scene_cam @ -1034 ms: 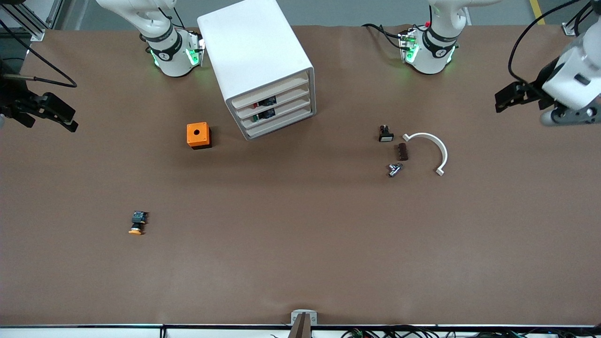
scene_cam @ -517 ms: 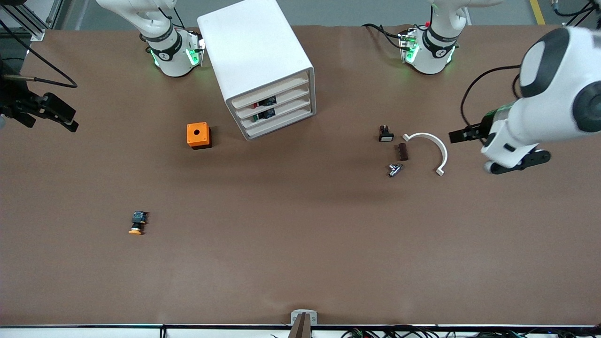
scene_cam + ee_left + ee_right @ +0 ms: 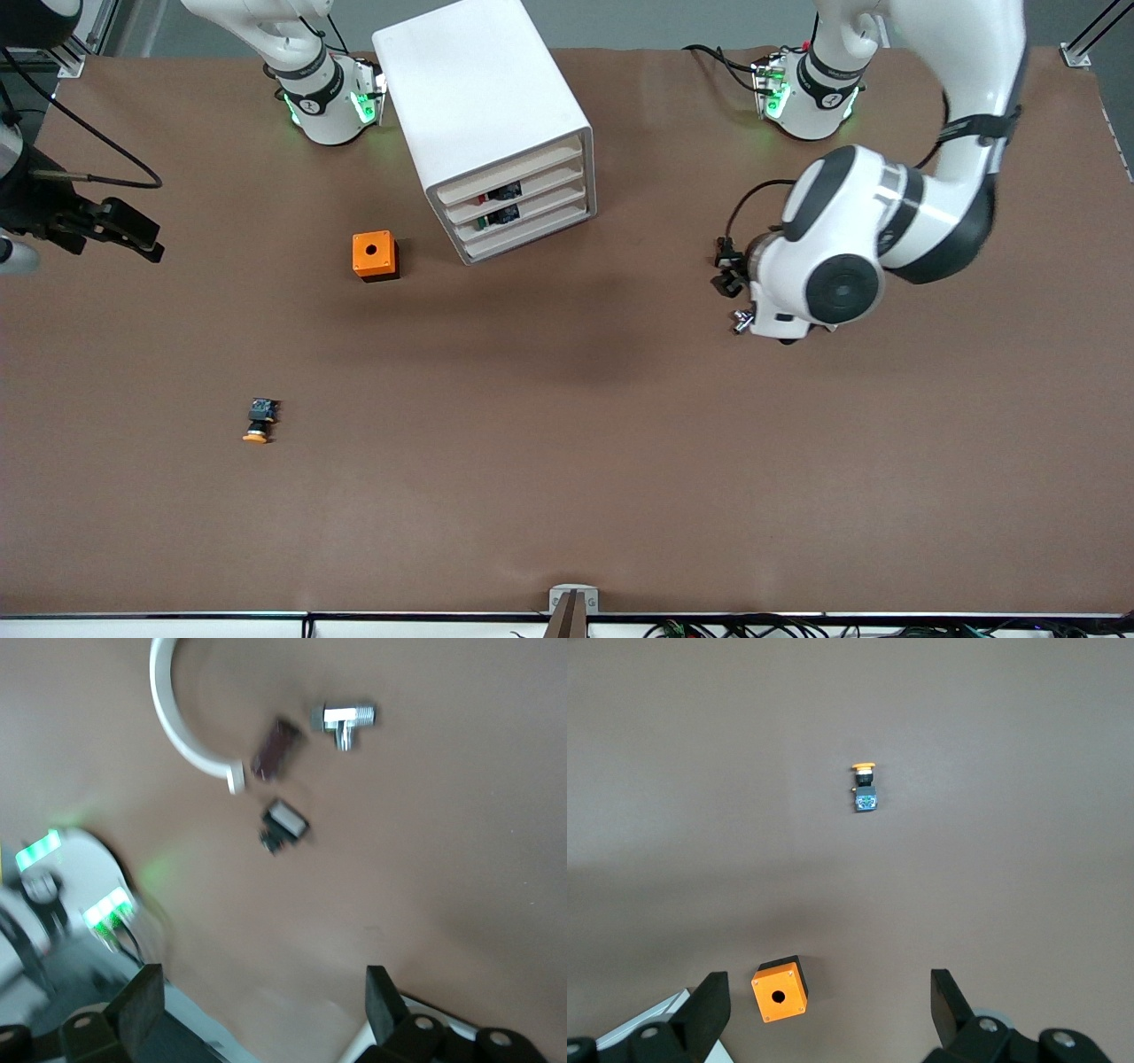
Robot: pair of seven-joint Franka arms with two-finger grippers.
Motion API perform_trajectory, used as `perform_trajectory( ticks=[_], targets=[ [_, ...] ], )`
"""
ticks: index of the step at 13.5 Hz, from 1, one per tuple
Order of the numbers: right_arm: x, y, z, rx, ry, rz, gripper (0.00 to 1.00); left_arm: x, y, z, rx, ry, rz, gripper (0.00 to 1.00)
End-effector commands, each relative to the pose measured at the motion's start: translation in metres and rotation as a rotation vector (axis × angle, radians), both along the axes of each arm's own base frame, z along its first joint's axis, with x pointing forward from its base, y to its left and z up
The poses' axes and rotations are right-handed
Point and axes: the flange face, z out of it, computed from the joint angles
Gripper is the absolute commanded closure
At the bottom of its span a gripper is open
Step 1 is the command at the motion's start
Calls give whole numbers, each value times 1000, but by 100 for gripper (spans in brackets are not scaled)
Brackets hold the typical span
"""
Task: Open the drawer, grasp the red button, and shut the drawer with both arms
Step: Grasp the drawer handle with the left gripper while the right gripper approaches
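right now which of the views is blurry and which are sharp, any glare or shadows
Left wrist view: motion-smeared, the white curved bracket and metal fitting soft-edged, green lights streaked. Right wrist view: crisp on the orange cube and orange-capped button. Front view: sharp, no glare, a soft shadow on the table near the cabinet.

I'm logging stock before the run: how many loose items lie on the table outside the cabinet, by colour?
Orange: 2, the cube and the orange-capped button
White: 1, the curved bracket
Brown: 1, the block
Silver: 1, the fitting
Black: 1, the small switch
Total: 6
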Motion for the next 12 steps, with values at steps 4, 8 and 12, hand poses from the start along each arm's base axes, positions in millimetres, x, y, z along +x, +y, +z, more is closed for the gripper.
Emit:
perform_trajectory(
  ticks=[4, 8, 12],
  targets=[
    [25, -1, -43, 13, 53, -12, 0, -39, -85, -65, 127, 176, 199, 0],
    [41, 2, -83, 142, 116, -45, 0, -58, -111, -109, 257, 331, 412, 2],
    [54, 41, -108, 173, 128, -158, 0, -63, -128, -141, 388, 574, 712, 5]
  ],
)
